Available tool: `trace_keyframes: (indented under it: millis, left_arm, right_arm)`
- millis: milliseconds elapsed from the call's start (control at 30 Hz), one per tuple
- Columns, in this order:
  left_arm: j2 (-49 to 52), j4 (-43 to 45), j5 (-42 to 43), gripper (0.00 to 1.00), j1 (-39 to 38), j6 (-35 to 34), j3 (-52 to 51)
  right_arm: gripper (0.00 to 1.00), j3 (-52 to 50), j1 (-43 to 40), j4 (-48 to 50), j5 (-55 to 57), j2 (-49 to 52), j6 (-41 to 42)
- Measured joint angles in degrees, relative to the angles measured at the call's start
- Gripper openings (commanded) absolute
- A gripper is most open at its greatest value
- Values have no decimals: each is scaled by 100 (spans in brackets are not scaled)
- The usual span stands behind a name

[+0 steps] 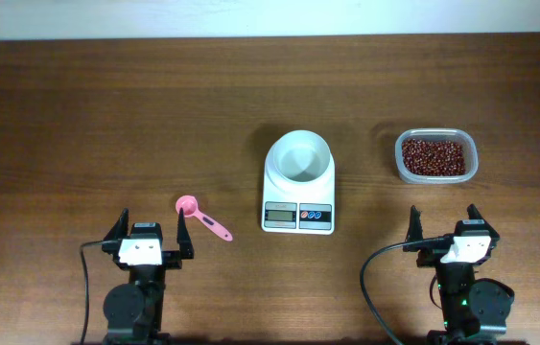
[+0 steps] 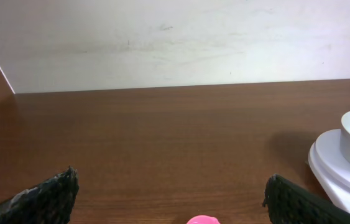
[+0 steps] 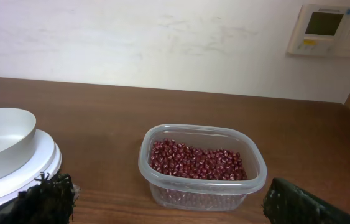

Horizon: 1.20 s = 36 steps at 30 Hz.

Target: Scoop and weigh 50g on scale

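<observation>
Brown wooden table (image 1: 106,115), seen from overhead: we count one white scale (image 1: 298,217) at centre carrying one round white bowl (image 1: 298,156), one pink scoop (image 1: 200,217) lying just left of it, and one clear tub (image 1: 472,163) well to its right, where all the dark red beans (image 1: 433,156) sit. Two arms stand at the near edge, the left gripper (image 1: 152,223) just beside the scoop and the right gripper (image 1: 444,218) nearer than the tub, both with jaws spread wide and holding nothing. From the left wrist we see only the scoop's pink tip, the scale's edge at right and a pale wall (image 2: 162,37); this view does not reach the beans. From the right wrist we see the tub of beans up close, the bowl at left, and one wall panel (image 3: 324,30) that neither other view shows.
</observation>
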Motion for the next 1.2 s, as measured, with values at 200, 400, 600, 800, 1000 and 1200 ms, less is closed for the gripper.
trace_keyframes:
  millis: [200,400,600,800,1000,1200]
  left_arm:
    - [0,0,0,99,0,2,0]
    - [0,0,0,99,0,2,0]
    - [0,0,0,99,0,2,0]
    - [0,107,57,99,0,-26,-4]
    - [0,745,151,99,0,-258,-24]
    - [0,828,173,99,0,-662,-24]
  right_arm:
    - [99,0,0,0,2,0,0]
    - [99,0,0,0,2,-2,0]
    - [99,0,0,0,2,0,0]
    - [99,0,0,0,2,0,0]
    - [99,0,0,0,2,-2,2]
    - [99,0,0,0,2,-2,-2]
